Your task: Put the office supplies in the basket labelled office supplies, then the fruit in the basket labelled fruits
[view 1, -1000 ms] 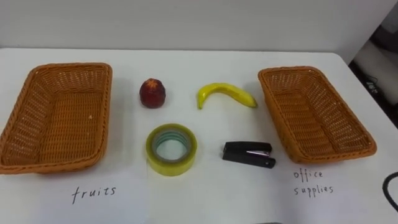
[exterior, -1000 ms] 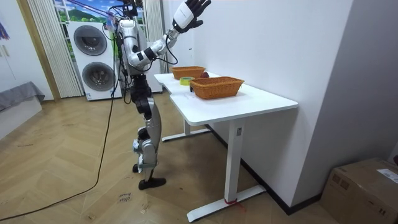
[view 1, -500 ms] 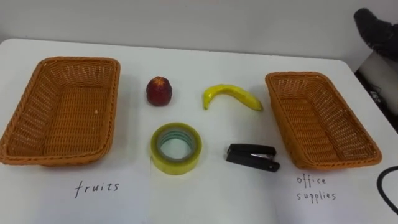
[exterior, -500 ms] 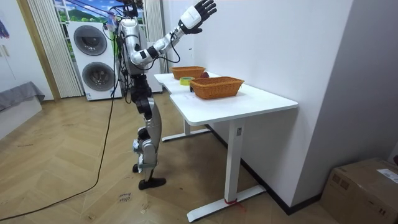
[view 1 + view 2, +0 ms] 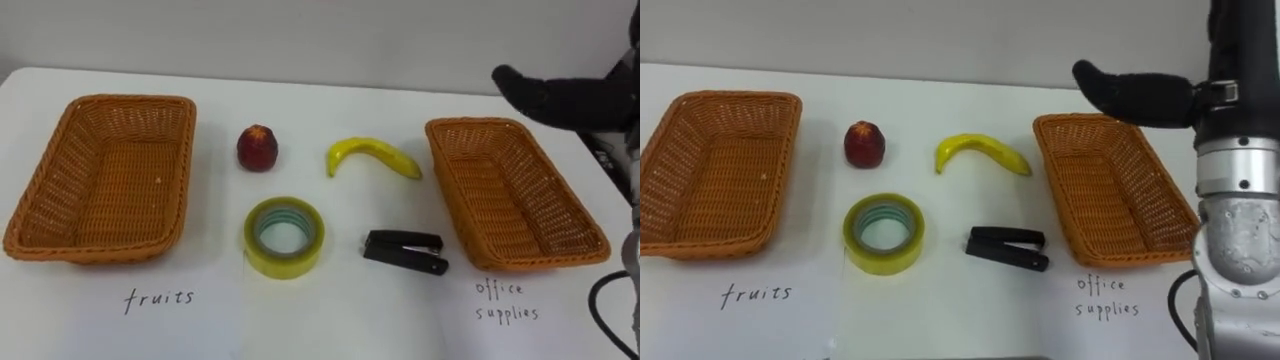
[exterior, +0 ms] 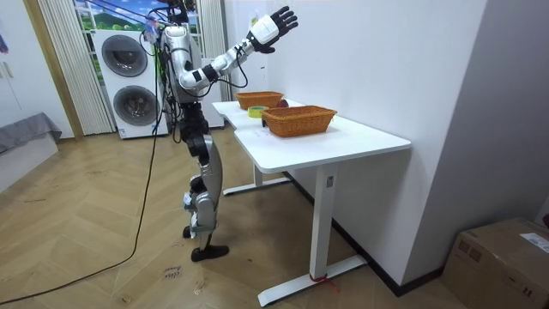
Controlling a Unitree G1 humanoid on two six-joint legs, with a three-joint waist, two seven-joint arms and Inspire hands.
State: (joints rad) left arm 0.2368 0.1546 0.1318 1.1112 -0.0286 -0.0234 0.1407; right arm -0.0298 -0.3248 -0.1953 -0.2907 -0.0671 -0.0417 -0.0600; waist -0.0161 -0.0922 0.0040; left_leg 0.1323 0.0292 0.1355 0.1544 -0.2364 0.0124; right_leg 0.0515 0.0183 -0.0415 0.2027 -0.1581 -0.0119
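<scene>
Nothing had been sorted at this moment. The robot's right hand (image 5: 1135, 95) hung in the air with its fingers spread, holding nothing, and the room view showed it raised well above the white table (image 5: 330, 95). Below it in the eye views lay the far end of the oblong woven wicker basket on the right (image 5: 470, 124), which was empty. Well away from the hand, at the opposite end of the table, the matching wicker basket on the left (image 5: 135, 100) was empty too.

All four items lay on the tabletop between the baskets, down and to the left of the hand. The curved yellow banana (image 5: 370, 156) was nearest it, and the black stapler (image 5: 405, 251) lay closer to the robot. The round dark red fruit (image 5: 257, 148) sat beyond the banana, and the yellow-green roll of tape (image 5: 284, 236) lay beyond the stapler.

Going by the handwritten labels (image 5: 158, 298), I judged that the whole job was yet to do. Both fruits belonged in the far basket, and the stapler and tape in the one under the hand.
</scene>
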